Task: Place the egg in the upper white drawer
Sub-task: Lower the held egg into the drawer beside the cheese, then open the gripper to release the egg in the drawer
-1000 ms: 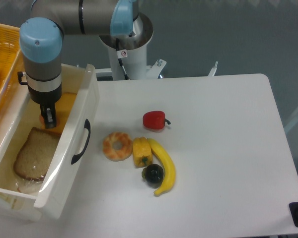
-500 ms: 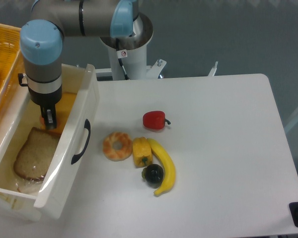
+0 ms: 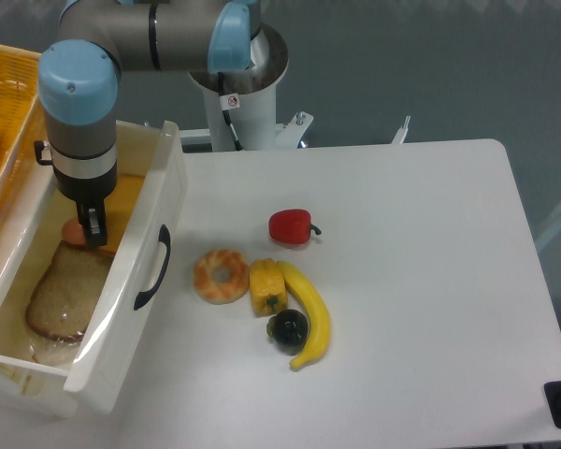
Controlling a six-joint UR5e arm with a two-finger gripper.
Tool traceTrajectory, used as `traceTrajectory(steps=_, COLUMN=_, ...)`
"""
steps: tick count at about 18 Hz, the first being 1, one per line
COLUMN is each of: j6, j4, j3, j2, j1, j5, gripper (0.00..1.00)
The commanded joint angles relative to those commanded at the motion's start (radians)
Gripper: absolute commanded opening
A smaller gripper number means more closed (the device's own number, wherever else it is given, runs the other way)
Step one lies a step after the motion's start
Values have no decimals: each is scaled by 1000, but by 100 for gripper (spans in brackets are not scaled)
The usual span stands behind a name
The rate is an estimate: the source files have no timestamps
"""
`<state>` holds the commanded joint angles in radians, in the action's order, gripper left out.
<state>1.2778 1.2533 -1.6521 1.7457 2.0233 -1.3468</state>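
The gripper [image 3: 93, 229] hung inside the drawer [image 3: 136, 267], pointing straight down, and whether its fingers were apart or together could not be told. The egg [image 3: 74, 231] sat in the drawer just beside the fingertips, at the top edge of the bread slice [image 3: 61, 290]. On the table [image 3: 430, 281], 1 doughnut [image 3: 222, 275], 2 peppers [image 3: 291, 225] and 1 banana [image 3: 310, 313] lay in a cluster.

drawer [image 3: 173, 178]: glossy white plastic | basket [image 3: 9, 70]: woven | egg [image 3: 74, 231]: smooth
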Motion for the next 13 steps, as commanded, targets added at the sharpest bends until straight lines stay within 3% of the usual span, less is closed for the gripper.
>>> traceTrajectory(steps=8, j6=26, j4=-8, j3=14, j2=-9, j1=6, j5=2, gripper=88)
traceTrajectory(steps=13, j6=28, j4=-6, j3=24, j2=-21, j1=17, j5=3, gripper=94)
